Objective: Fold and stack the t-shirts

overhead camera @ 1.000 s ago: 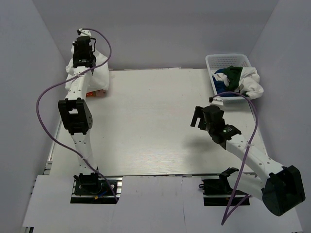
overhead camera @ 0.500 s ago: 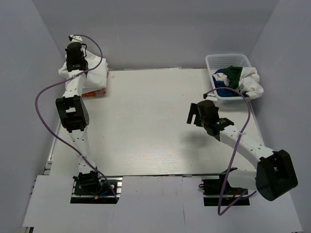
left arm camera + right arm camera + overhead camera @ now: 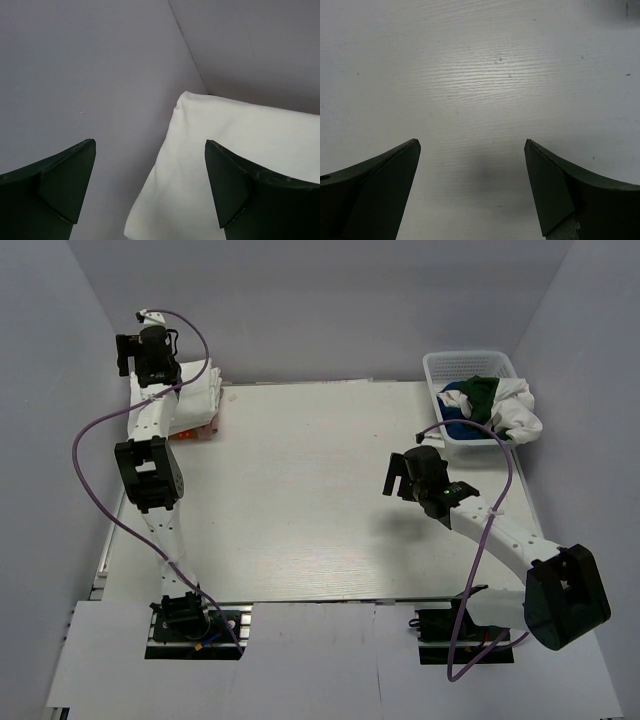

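Note:
A pile of white t-shirts (image 3: 197, 397) lies at the table's far left corner, with a bit of red print showing at its lower edge. My left gripper (image 3: 134, 348) hangs open just left of and above the pile. In the left wrist view, white cloth (image 3: 235, 160) lies below the open left gripper (image 3: 150, 144), and nothing is held. More t-shirts, a blue (image 3: 456, 400), a dark green (image 3: 482, 393) and a white one (image 3: 518, 412), are heaped in the white basket (image 3: 437, 368). My right gripper (image 3: 398, 476) is open over bare table (image 3: 480, 75), its fingers (image 3: 385, 185) empty.
The white lattice basket stands at the far right corner, with cloth spilling over its right rim. Grey walls enclose the table on the left, back and right. The left gripper is close to the left wall (image 3: 75, 75).
My left gripper has opened and let go of the white t-shirt, which has settled onto the pile; the gripper drew back to the left. The right arm shifted slightly left, still open.

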Available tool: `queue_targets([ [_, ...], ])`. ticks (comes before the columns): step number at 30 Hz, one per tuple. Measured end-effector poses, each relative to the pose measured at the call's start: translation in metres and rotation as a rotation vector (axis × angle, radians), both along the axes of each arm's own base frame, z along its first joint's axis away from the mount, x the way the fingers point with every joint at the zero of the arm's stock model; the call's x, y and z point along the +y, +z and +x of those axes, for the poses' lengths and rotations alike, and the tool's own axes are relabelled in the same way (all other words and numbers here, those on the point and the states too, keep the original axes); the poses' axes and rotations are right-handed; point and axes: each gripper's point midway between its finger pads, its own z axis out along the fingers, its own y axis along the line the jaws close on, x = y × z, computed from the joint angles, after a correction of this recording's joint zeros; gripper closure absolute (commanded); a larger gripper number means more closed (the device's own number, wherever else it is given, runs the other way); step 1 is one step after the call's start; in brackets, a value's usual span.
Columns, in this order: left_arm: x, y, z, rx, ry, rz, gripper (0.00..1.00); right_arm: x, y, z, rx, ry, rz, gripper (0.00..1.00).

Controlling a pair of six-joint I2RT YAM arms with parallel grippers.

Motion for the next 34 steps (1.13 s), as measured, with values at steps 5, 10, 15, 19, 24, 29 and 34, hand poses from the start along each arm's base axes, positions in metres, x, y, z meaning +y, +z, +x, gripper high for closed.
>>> queue_targets([
  [5,0.000,0.001,-0.002,-0.006,0.010,-0.005,0.00,0.001,0.000,0.000,0.002,0.005,0.004,0.10],
  [10,-0.015,-0.003,-0.003,0.003,-0.022,-0.052,0.00,0.004,0.000,-0.001,0.005,0.016,0.015,0.10],
  [15,-0.051,-0.005,-0.008,0.009,-0.133,-0.230,0.00,0.007,0.002,-0.001,0.000,0.029,0.030,0.10],
  [19,-0.086,0.012,-0.030,0.001,-0.206,-0.368,0.00,0.009,0.014,-0.005,-0.045,0.045,0.070,0.10],
  [24,-0.173,0.020,-0.092,-0.008,-0.298,-0.544,0.00,0.008,0.017,-0.020,-0.096,0.070,0.123,0.10],
  [29,-0.310,-0.050,-0.215,0.138,-0.536,-0.748,0.00,0.001,0.007,-0.038,-0.100,0.082,0.137,0.10],
  [34,-0.358,-0.120,-0.296,0.346,-0.590,-0.862,0.00,-0.004,0.008,-0.049,-0.138,0.076,0.170,0.10],
])
